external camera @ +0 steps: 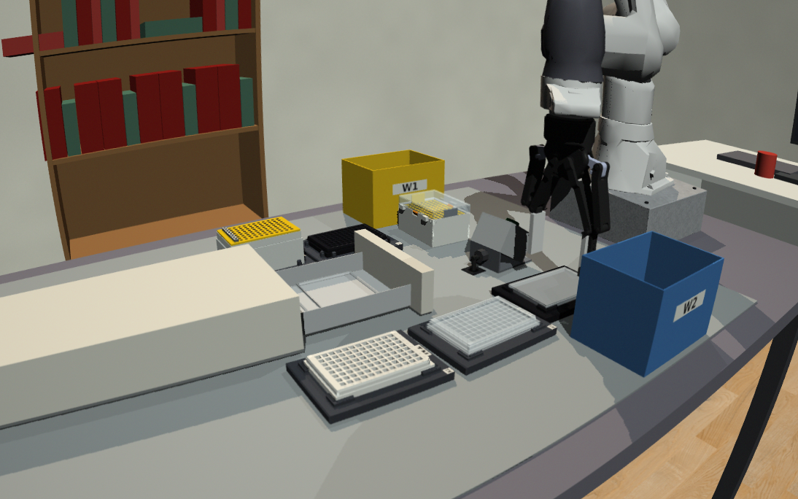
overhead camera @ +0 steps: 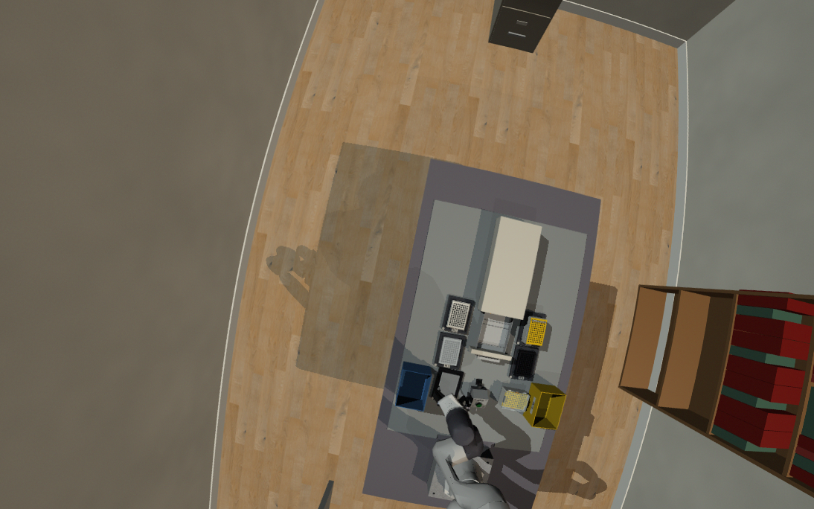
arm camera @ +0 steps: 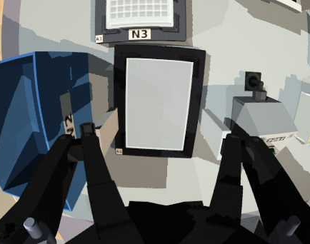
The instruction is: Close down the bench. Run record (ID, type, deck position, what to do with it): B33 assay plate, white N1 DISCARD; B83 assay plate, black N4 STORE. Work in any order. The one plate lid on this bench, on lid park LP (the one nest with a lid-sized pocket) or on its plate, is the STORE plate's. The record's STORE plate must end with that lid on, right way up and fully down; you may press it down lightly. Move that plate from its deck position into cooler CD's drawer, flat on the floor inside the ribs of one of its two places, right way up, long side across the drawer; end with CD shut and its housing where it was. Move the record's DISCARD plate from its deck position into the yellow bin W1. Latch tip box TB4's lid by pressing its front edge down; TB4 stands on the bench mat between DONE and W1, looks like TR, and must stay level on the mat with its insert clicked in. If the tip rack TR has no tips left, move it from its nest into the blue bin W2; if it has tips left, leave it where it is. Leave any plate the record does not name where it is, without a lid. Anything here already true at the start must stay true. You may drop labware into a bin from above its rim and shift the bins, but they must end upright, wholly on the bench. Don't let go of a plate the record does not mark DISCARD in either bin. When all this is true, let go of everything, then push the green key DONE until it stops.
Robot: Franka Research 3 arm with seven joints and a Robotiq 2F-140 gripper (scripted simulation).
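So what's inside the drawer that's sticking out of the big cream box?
The open drawer shows only a pale floor with a raised rib frame, no plate. Its back part stays hidden inside the cream housing.

Three plates [external camera: 367, 363], two bins [external camera: 647, 301], two tip boxes [external camera: 432, 217], one lid [external camera: 545, 287].
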